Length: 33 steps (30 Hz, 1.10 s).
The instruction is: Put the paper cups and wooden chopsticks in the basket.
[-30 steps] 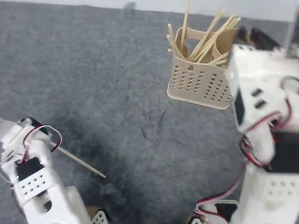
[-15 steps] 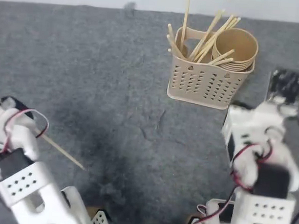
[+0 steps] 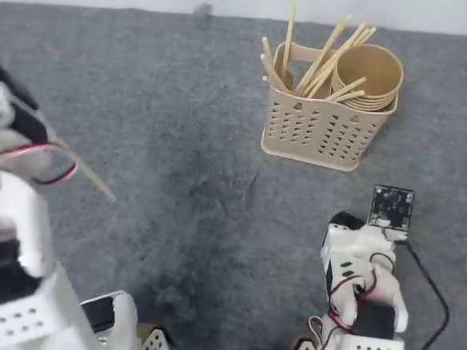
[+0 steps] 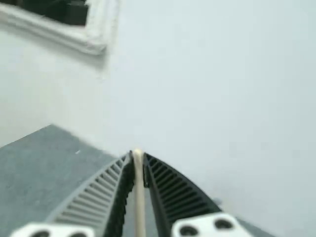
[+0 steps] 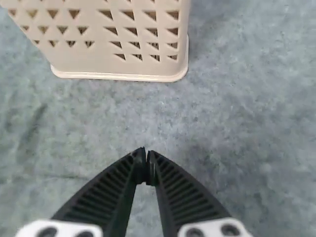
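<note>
The left arm (image 3: 14, 216) and right arm (image 3: 363, 264) are showing white shells with dotted holes and red and black cables (image 3: 345, 299). The left tool (image 4: 138, 158) and right tool (image 5: 146, 155) are wearing black ribbed fingers (image 5: 111, 190).

We count one beige perforated plastic basket (image 3: 313, 132) on one grey carpeted surface (image 3: 183, 99). In it we see one nested stack of tan paper cups (image 3: 371, 71); several rims show, but we cannot tell the exact number of cups. Thin pale wooden chopsticks (image 3: 290, 35) stand in the basket, about eight, though they cross and hide one another. We count one single wooden chopstick (image 3: 89, 179) outside it, in the left tool (image 4: 137, 157). With the right tool (image 5: 145, 155), that makes two black ribbed tools.
</note>
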Tool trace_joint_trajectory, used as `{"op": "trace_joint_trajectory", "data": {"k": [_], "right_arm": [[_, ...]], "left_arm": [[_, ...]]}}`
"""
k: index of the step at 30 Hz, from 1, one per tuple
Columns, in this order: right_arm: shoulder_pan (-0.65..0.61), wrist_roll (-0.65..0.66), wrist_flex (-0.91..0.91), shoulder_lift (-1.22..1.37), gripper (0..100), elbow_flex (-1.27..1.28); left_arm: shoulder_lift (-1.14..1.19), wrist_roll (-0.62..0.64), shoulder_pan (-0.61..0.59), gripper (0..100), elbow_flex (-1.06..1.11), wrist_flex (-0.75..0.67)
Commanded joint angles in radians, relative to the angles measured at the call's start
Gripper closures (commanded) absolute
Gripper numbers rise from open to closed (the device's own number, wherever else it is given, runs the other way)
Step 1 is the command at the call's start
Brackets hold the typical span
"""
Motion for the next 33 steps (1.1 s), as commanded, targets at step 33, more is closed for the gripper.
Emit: {"op": "trace_joint_trajectory", "data": {"k": [33], "right_arm": [[0.016,-0.094,-0.104,-0.054,99.1,0.11]], "left_arm": [[0.875,-0.123,0.798,99,-0.71,-0.756]]}}
